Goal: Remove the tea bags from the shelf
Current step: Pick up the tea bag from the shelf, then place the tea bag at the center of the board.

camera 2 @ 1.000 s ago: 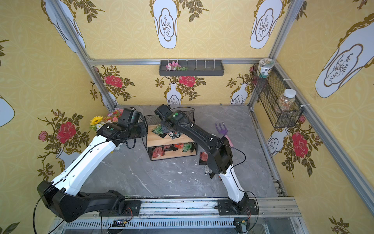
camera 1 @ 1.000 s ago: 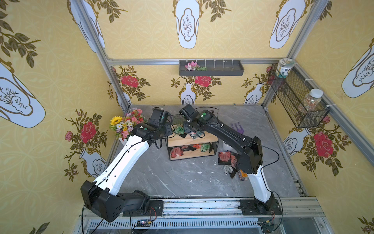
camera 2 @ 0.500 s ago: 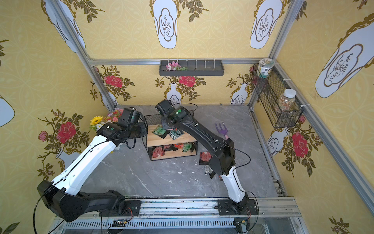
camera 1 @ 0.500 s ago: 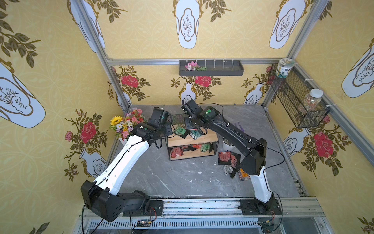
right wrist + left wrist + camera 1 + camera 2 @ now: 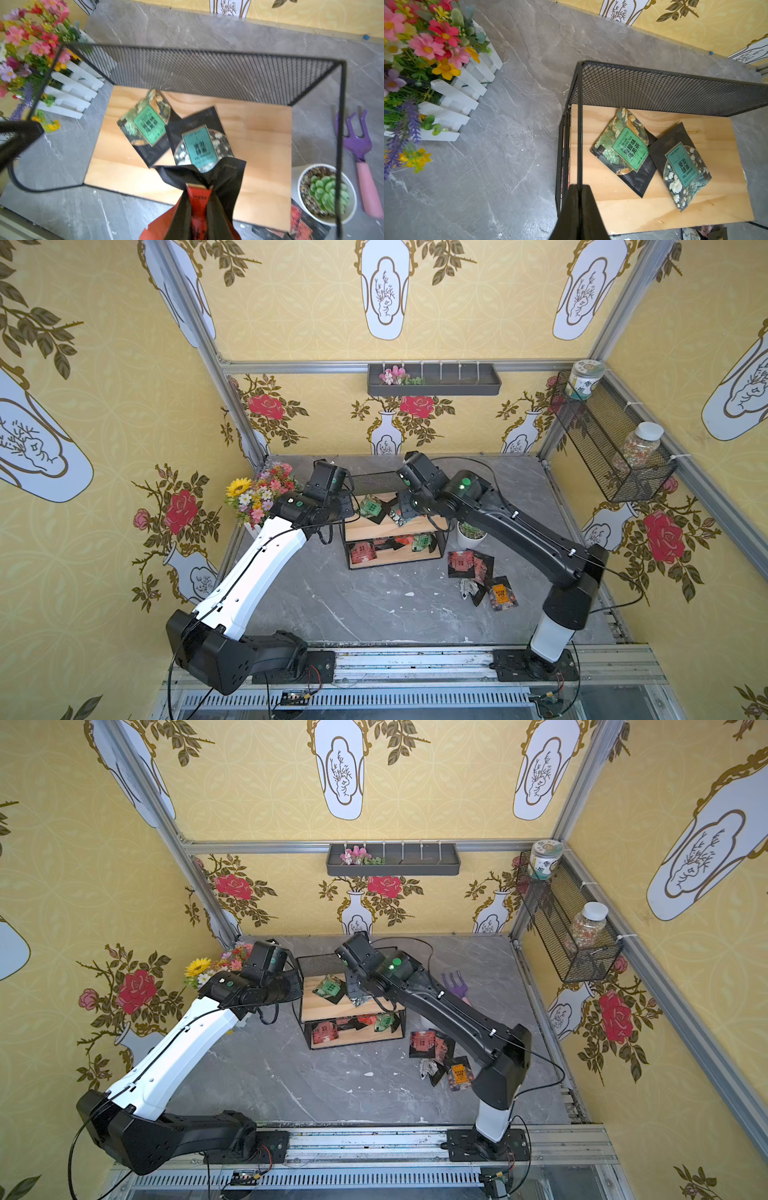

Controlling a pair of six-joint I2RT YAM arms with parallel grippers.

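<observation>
Bags (image 5: pixel 623 151) atop shelf (image 5: pixel 675 91): 2 green; 1 red bag (image 5: pixel 199 209) clamped in R claw (image 5: pixel 199 188); L claw (image 5: pixel 579 187) clamping shelf

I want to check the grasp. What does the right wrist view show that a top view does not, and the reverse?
Only the right wrist view shows the right gripper shut on a red tea bag. Only a top view shows more tea bags on the lower board of the shelf, and the wall basket. Both show two green tea bags on the upper board.
</observation>
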